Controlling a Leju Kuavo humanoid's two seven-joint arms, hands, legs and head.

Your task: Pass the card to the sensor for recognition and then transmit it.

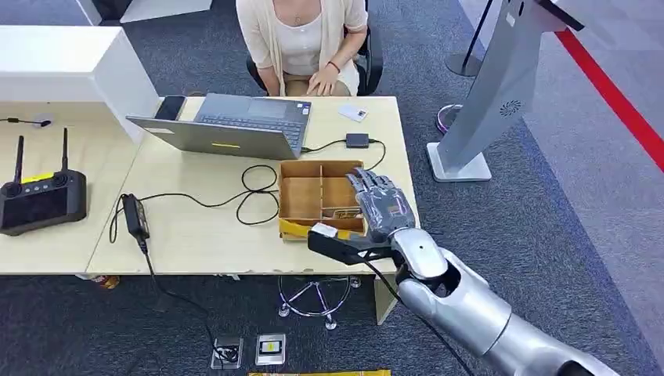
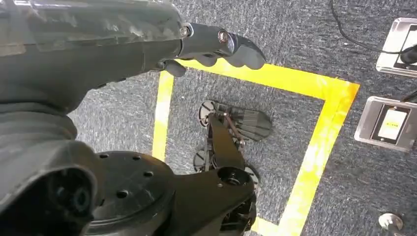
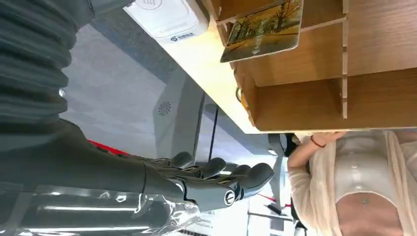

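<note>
A picture card (image 3: 260,29) showing autumn trees leans inside a compartment of the partitioned wooden box (image 3: 305,98). From the head view the card (image 1: 342,213) lies in the front right compartment of the box (image 1: 301,192), which stands near the desk's front right edge. My right hand (image 1: 380,200) hovers over the box's right side with its fingers stretched out and nothing in them; the right wrist view shows this hand (image 3: 216,179) empty. A white card sensor (image 3: 162,17) sits on the black plate at my right wrist, over the box's front edge (image 1: 323,230). My left hand (image 2: 216,46) hangs over the floor, holding nothing.
A person (image 1: 301,39) sits behind the desk at an open laptop (image 1: 235,125). A small white device (image 1: 353,113), a black adapter (image 1: 357,140), cables and a power brick (image 1: 135,215) lie on the desk. A remote controller (image 1: 39,196) sits far left. A grey kiosk stand (image 1: 485,102) is on the right.
</note>
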